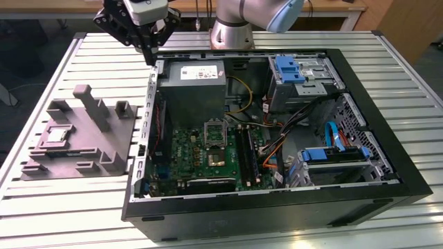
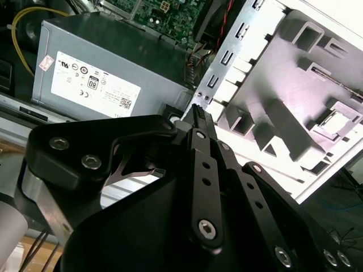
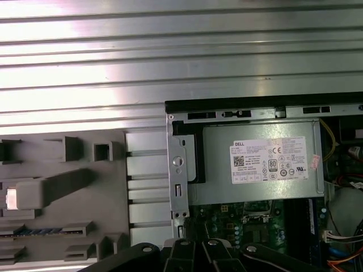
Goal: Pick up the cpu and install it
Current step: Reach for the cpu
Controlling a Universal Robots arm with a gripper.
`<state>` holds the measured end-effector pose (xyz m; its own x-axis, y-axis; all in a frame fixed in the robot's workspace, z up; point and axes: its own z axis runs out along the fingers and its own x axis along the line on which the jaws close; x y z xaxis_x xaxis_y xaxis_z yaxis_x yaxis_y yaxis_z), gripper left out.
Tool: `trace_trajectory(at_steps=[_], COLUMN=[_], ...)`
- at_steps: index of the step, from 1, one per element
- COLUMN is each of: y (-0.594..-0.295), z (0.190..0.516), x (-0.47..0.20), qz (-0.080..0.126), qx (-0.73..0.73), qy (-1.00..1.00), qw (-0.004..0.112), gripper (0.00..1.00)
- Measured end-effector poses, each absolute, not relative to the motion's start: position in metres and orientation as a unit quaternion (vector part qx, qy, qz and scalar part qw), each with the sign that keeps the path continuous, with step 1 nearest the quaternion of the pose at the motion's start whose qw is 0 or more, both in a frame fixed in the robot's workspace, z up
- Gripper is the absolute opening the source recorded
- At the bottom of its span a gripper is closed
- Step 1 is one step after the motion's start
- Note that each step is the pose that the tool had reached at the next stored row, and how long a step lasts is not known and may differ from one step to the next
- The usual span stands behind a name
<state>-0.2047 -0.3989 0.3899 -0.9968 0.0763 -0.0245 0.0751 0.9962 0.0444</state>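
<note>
Black claw (image 1: 148,52) hangs high over the back corner of the open computer case (image 1: 277,207), on the exterior view's left, and points down at the case's rim. In the second wrist view its fingers (image 2: 199,122) look pinched together at the tips, with nothing between them. The cpu (image 1: 57,136) lies flat in a pocket of the grey tray (image 1: 76,137), well apart from the claw. That tray sits on the bench (image 1: 69,207) just beside the case, with a thin strip of bare slats between them. Tall ramp and posts (image 1: 93,106) stick up from the tray between the cpu and the case wall. Right under the claw, inside the rim, is the grey power supply box (image 1: 197,91). There's only a strip of bare bench behind the case
</note>
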Motion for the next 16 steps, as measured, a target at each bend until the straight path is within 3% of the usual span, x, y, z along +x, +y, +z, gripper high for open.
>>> trace_trajectory(at_steps=[16], y=[-0.3989], z=[0.3899], x=[-0.2104], qz=[0.022], qx=[0.038], qy=[0.999], qw=[0.013], gripper=[0.11])
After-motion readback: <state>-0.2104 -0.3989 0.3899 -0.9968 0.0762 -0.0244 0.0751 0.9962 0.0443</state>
